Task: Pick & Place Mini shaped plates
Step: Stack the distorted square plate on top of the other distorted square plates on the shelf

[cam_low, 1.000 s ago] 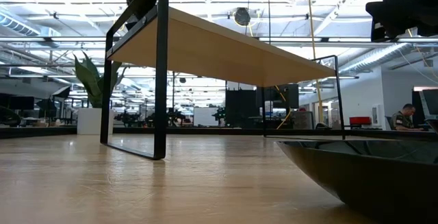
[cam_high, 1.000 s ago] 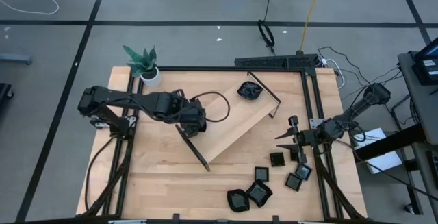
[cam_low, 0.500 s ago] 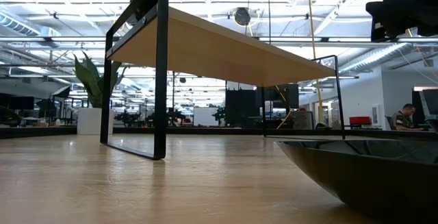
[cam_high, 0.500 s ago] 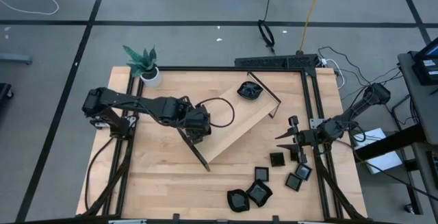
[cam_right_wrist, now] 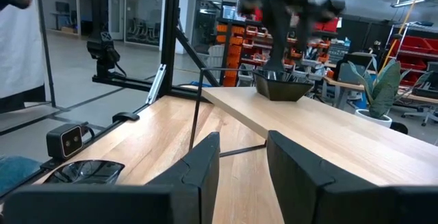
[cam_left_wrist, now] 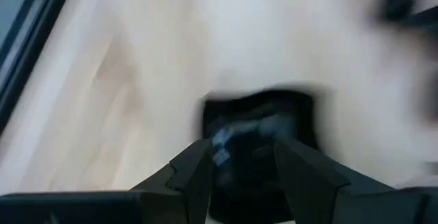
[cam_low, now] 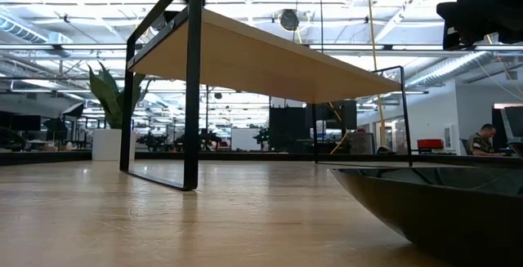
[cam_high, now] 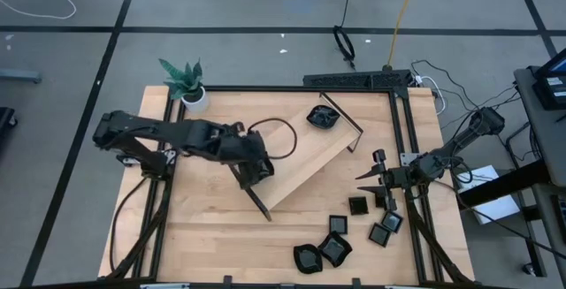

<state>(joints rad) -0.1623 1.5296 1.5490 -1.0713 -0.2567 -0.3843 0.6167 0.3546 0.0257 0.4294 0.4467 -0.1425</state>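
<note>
The pale wooden tray (cam_high: 305, 161) stands slantwise on its black end rails in mid-table. One glossy black plate (cam_high: 323, 117) sits on its far-right end. Several more black plates (cam_high: 339, 224) lie on the table's near-right part, and one of these (cam_low: 433, 210) fills the low view's corner. My left gripper (cam_high: 254, 167) hovers over the tray's near-left end. In the blurred left wrist view it (cam_left_wrist: 243, 176) is open, with a square black plate (cam_left_wrist: 263, 125) below and between its fingers. My right gripper (cam_high: 367, 167) waits open at the right edge. My left gripper comes at the square black plate (cam_left_wrist: 226, 142) from above, its fingers over the plate's near part. The picture is blurred and the fingers hide the plate's near edge. I cannot tell whether they touch it.
A potted plant (cam_high: 186, 81) stands at the table's far-left corner. A black frame (cam_high: 402, 148) edges the table. The tray's rails (cam_low: 193, 87) rise well above the tabletop. A cable loop (cam_high: 281, 139) arches over the tray beside my left wrist. A person (cam_low: 484, 140) sits far off.
My left gripper has shifted a little toward the table's near-right over the tray's near-left end. The arm behind it then drew back toward the left edge. The right arm and the plates have kept still.
</note>
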